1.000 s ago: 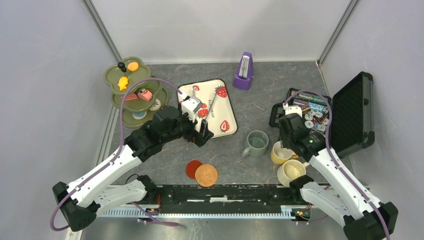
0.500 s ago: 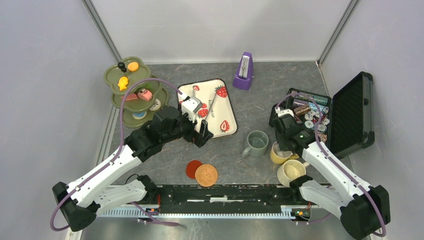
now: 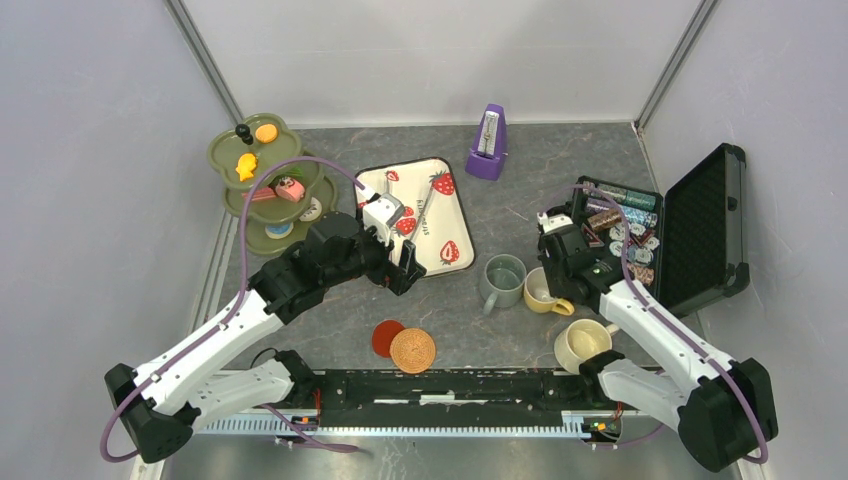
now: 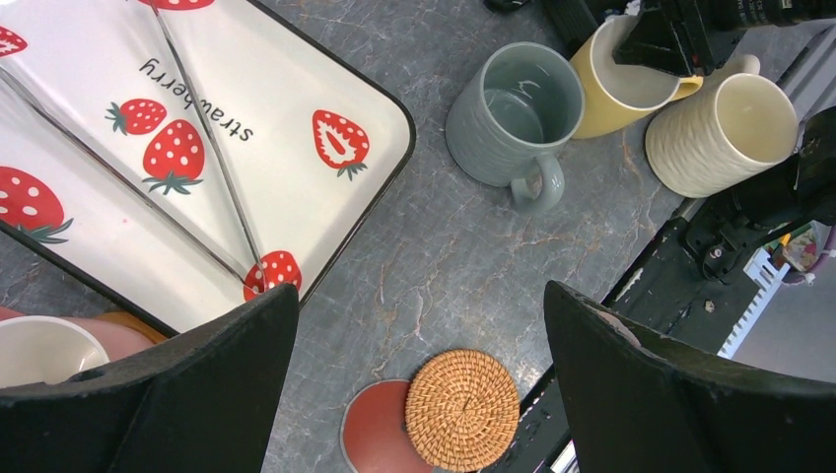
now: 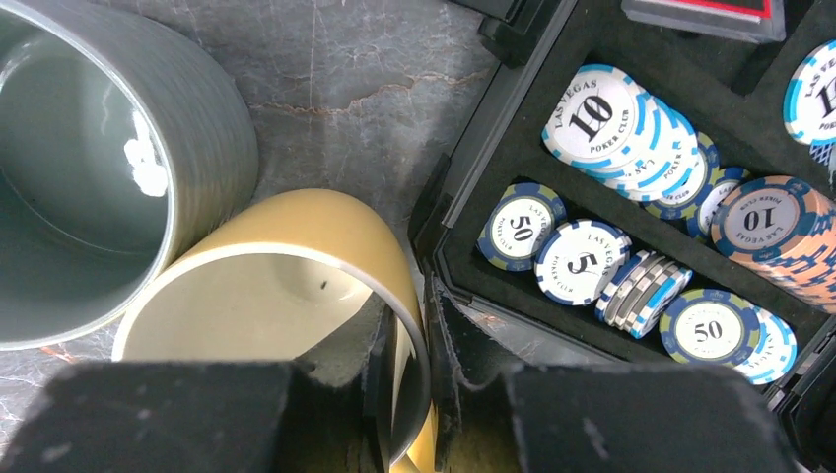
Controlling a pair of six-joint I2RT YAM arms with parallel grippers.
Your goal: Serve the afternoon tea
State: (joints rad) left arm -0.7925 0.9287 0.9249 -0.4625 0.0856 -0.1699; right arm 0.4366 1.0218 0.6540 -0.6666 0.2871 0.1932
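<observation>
My right gripper is shut on the rim of the yellow mug, one finger inside it and one outside. That mug touches the grey-green mug. The cream mug stands nearer the front. My left gripper hangs open and empty above the near edge of the tray. A pink mug shows at the edge of the left wrist view. A wicker coaster overlaps a red coaster. The olive tiered stand holds small toys.
A white strawberry tray lies mid-table. The purple metronome stands at the back. An open black case of poker chips sits right beside my right gripper. The arms' black base rail runs along the front edge.
My right gripper has shut on the yellow mug's rim and moved left with it, up against the grey-green mug, which shifted slightly left. The left arm has not moved.
</observation>
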